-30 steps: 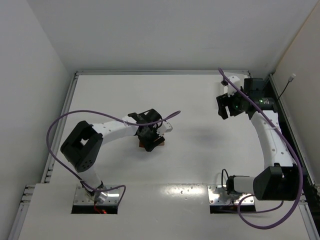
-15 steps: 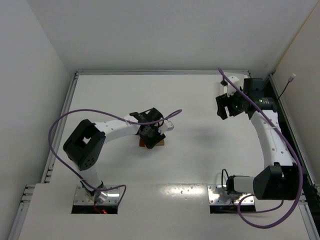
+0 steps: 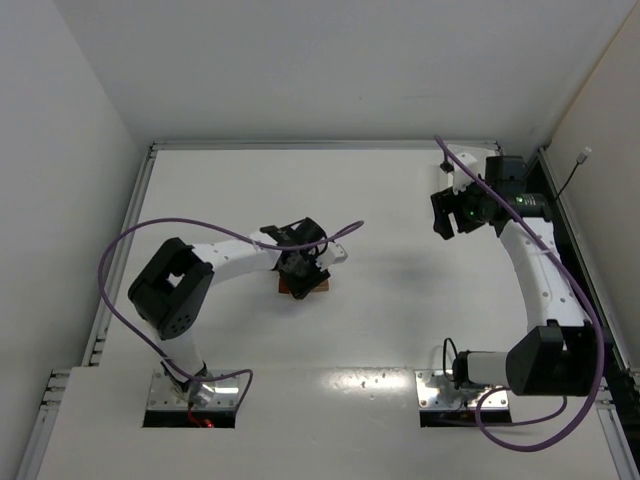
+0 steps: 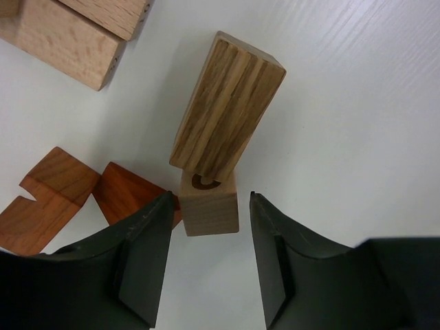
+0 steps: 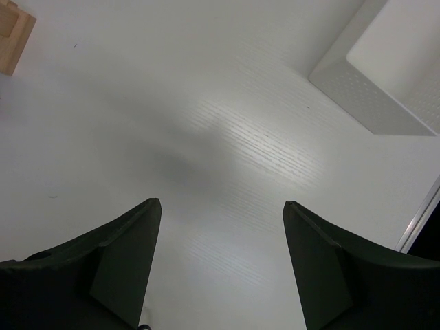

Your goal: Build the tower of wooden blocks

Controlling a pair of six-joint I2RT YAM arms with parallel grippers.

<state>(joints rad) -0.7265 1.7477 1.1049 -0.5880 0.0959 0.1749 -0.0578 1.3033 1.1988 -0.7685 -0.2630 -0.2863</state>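
White surface (image 3: 400,300) carries the pieces. The left claw (image 4: 210,198) is spread, its fingers on either side of a small pale tan wooden cube (image 4: 212,214) without touching it. A streaked brown rectangular wood block (image 4: 227,106) meets the cube's far edge, and reddish-orange notched wooden pieces (image 4: 48,196) lie just beside it. The right claw (image 5: 220,206) gapes well apart from them.

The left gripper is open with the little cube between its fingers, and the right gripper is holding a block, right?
No: the right wrist view shows the right gripper open, holding nothing. The left gripper is open with the little cube between its fingers.
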